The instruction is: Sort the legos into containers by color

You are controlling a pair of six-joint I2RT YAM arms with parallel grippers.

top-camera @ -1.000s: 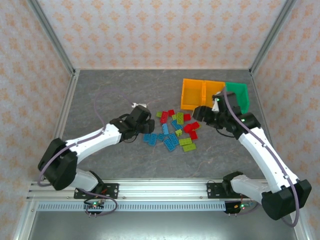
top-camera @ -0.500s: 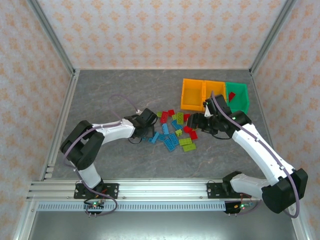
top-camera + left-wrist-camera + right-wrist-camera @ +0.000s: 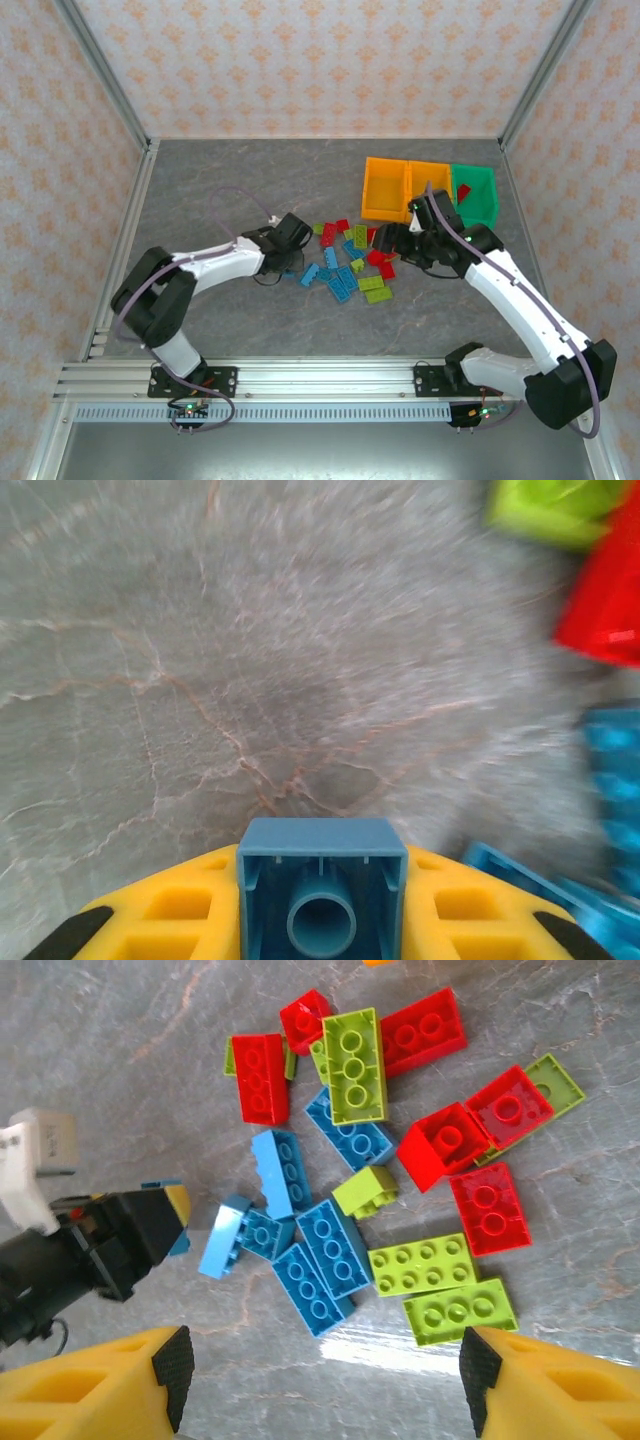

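Your right arm has swung back from the containers (image 3: 385, 160) and now hangs over the legos (image 3: 350, 262). Your left arm has folded in, and its tip has dropped down at the left edge of the pile.

The left pincer (image 3: 287, 258) is squeezed on one blue brick (image 3: 322, 880). The right pincer (image 3: 327, 1365) has its fingers wide apart with nothing between them. The legos lie loose on the table (image 3: 220, 180), just in front of the three bins. One red brick (image 3: 463, 190) already sits in the green bin.

Watch out for a few things. I think the blue brick is held only at the fingertips, so it could twist or drop if you lift fast. Other blue bricks lie right next to it, so a low sweep might drag them along. Both arms are near the same pile, and the bins are on the right arm's side, so they could bump when you carry the brick over. With red in the green bin, you could mix up which colour goes where.

From the left wrist you see the brick's hollow bottom between the yellow fingers. From above, the arm hides that. The right wrist lets you tell each brick's colour. The bins and the red brick inside show from above.
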